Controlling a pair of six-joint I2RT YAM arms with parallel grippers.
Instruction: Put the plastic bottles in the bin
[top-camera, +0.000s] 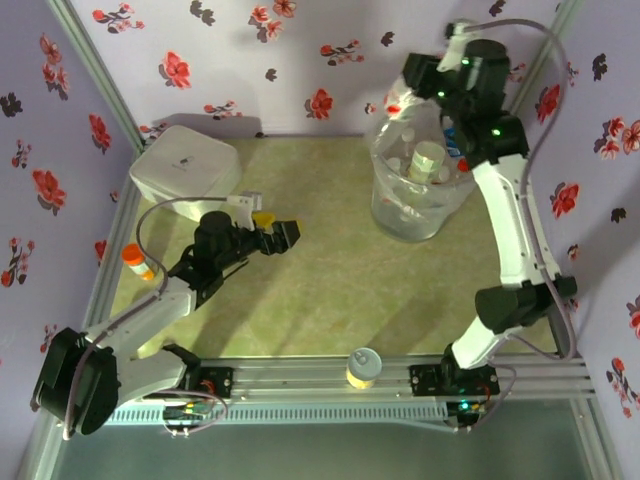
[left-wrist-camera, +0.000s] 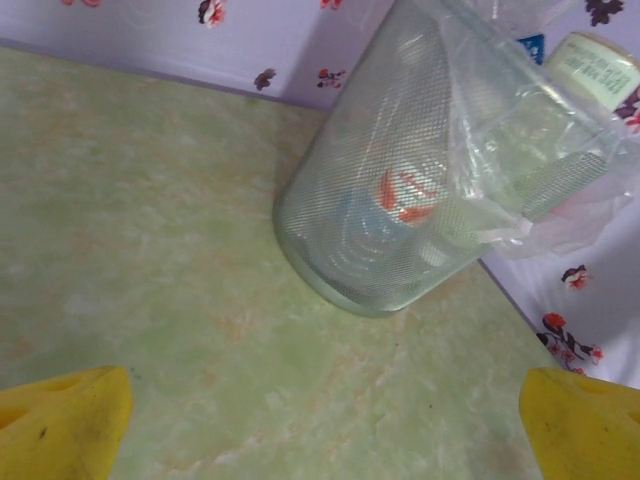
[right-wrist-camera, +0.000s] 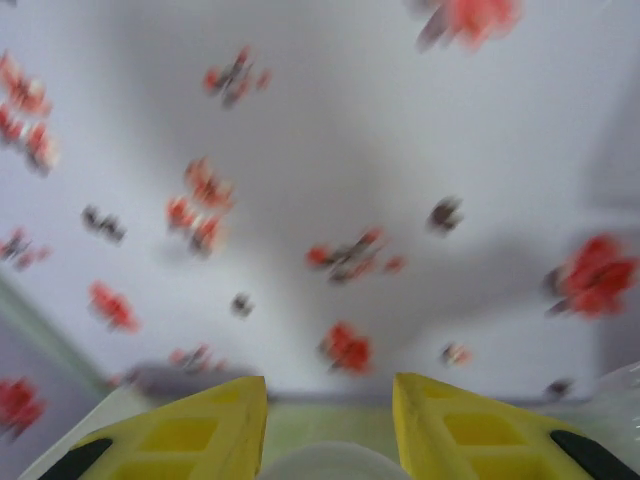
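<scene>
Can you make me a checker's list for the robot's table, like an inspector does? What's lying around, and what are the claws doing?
Surface: green marbled tabletop, no spills seen.
Job's things: bin upright at the far right; plastic bottles blurry through its wall.
Clutter: white box far left; orange-capped bottle at the left edge; yellow can on the near rail.
Grippers: left gripper open, holding nothing, facing the bin; right gripper closed on a white rounded top, probably a bottle cap.
Cables: grey cable loops over the left arm; another arches over the right.
Surroundings: lilac flowered walls.
</scene>
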